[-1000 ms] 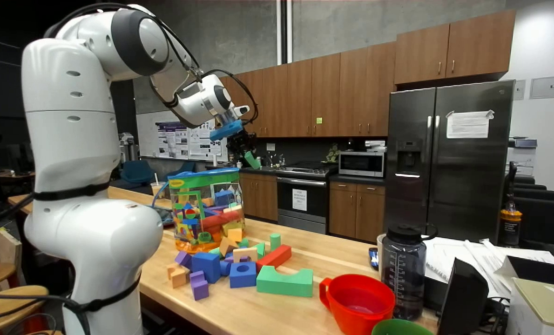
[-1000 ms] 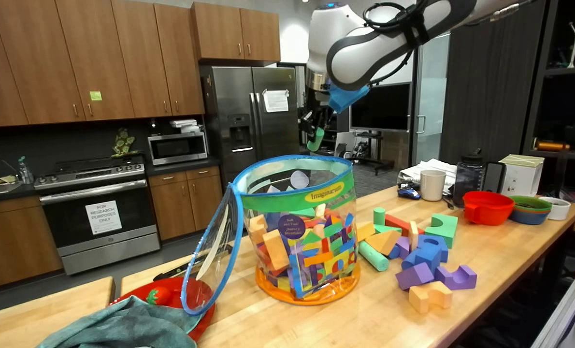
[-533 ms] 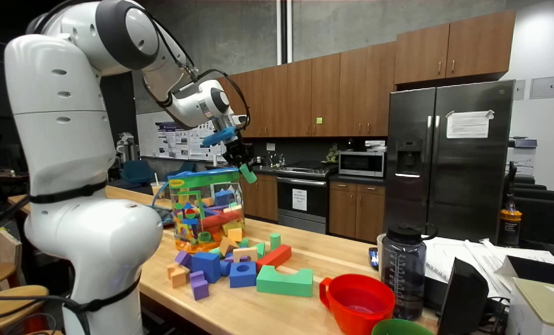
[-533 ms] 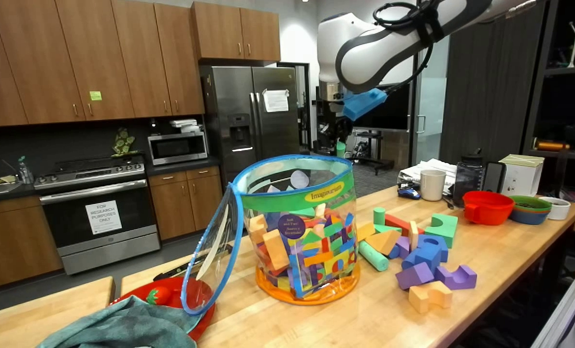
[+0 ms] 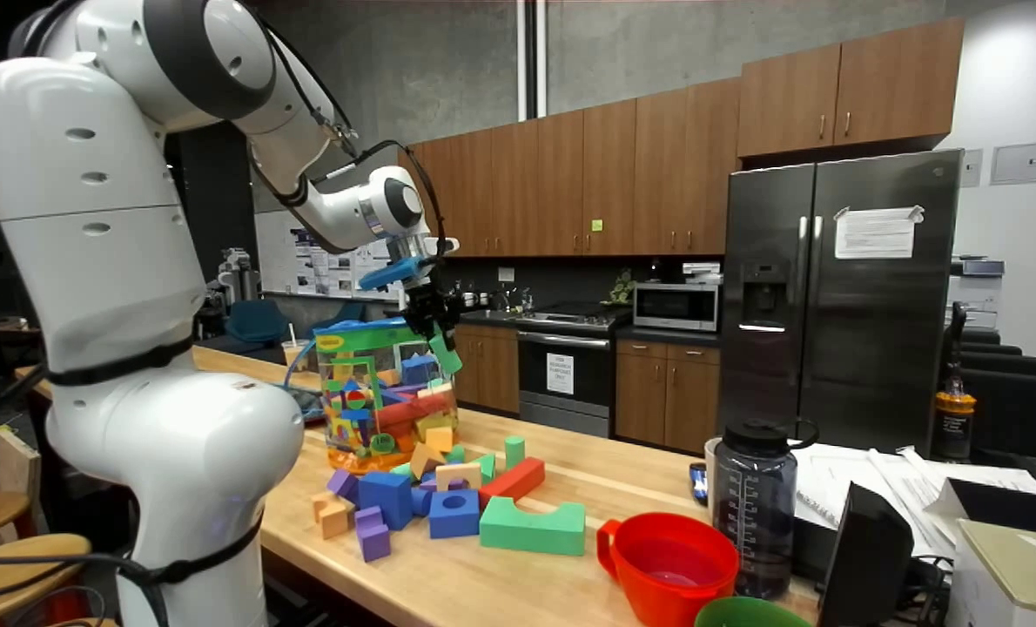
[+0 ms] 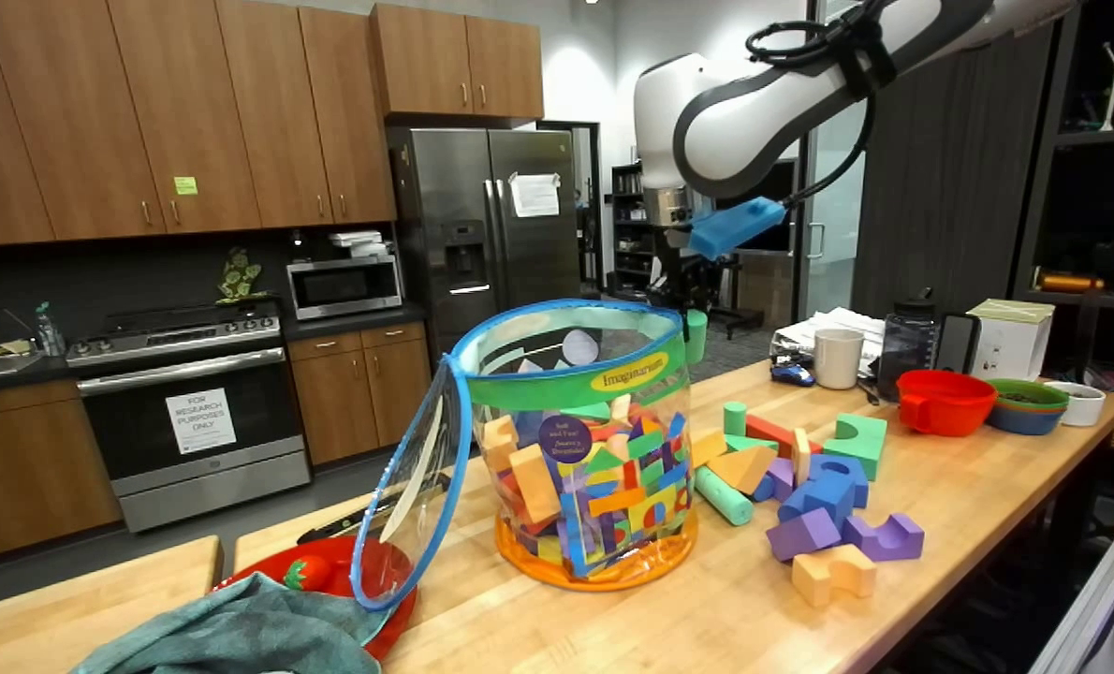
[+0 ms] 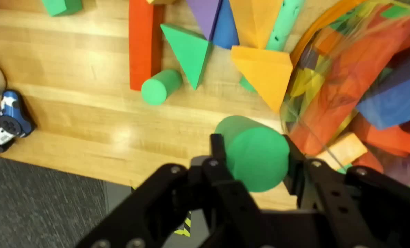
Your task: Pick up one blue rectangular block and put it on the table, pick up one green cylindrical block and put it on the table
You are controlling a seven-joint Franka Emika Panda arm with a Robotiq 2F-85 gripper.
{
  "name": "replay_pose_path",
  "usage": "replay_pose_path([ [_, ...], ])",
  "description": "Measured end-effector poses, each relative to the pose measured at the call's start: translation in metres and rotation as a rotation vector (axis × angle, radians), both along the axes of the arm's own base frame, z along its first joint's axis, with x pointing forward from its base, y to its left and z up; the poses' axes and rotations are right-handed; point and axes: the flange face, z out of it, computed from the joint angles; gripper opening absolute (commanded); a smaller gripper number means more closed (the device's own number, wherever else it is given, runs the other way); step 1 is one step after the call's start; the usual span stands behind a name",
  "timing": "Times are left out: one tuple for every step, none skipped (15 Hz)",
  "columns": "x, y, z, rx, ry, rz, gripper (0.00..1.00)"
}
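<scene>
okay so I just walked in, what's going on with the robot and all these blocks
A robot arm holds a green cylindrical block in its pincer, above the table and beside an open clear bag of toy blocks. The held block has not yet been set down. Loose blocks, blue, red, green and purple among them, lie on the table.

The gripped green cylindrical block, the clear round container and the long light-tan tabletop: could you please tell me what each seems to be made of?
The green cylindrical block: perhaps foam, matte; evenly coloured, no grain visible, though painted wood remains possible.
The clear round container: probably glossy plastic; see-through wall with reflections.
The light-tan tabletop: apparently wood, satin; grained strips show.
</scene>
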Motion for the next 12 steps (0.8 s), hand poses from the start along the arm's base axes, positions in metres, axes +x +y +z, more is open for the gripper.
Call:
replay_pose_path([
  [-0.010,0.001,-0.009,0.006,0.017,-0.014,0.16],
  [-0.019,0.003,-0.015,0.012,0.031,-0.025,0.16],
  [-0.026,0.003,-0.021,0.016,0.044,-0.035,0.16],
  [-0.033,0.003,-0.026,0.019,0.053,-0.042,0.16],
  [-0.040,0.002,-0.030,0.020,0.061,-0.051,0.16],
  [-0.046,0.000,-0.033,0.021,0.067,-0.060,0.16],
  [-0.051,-0.002,-0.037,0.020,0.071,-0.067,0.16],
  [-0.055,-0.003,-0.040,0.019,0.074,-0.076,0.16],
  [-0.060,-0.004,-0.042,0.020,0.076,-0.086,0.16],
  [-0.064,-0.005,-0.046,0.024,0.073,-0.095,0.16],
  [-0.069,-0.004,-0.051,0.030,0.068,-0.103,0.16],
  [-0.074,-0.003,-0.056,0.033,0.061,-0.110,0.16],
])
